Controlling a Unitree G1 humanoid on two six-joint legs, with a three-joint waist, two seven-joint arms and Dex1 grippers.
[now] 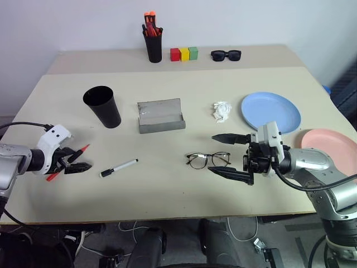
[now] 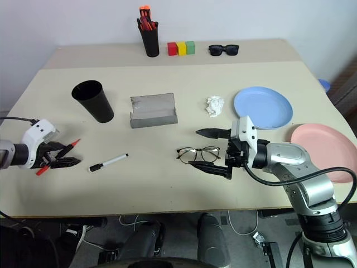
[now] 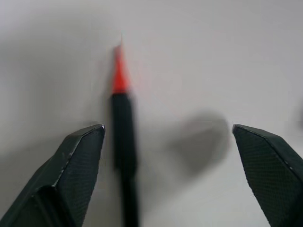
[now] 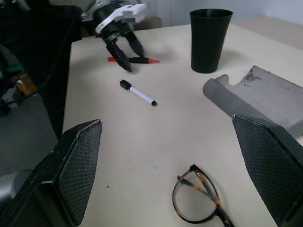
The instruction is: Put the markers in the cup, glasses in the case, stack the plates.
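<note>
Clearly the left claw [image 1: 77,161] stands wide over the slim red-and-black marker [image 4: 134,59], which lies flat on the pale beige counter [image 1: 167,190] between its fingers, probably lined up for a grab. Just beside it lies the white marker with a black cap [image 1: 118,168], with the wide black tapered plastic cup [image 1: 102,106] further back. The right claw [image 1: 230,156] gapes wide, level beside the thin wire-framed glasses [image 1: 207,159], holding nothing. Behind them the grey hinged case [image 1: 160,115] sits open. A plain white wall [image 1: 83,22] backs the counter.
</note>
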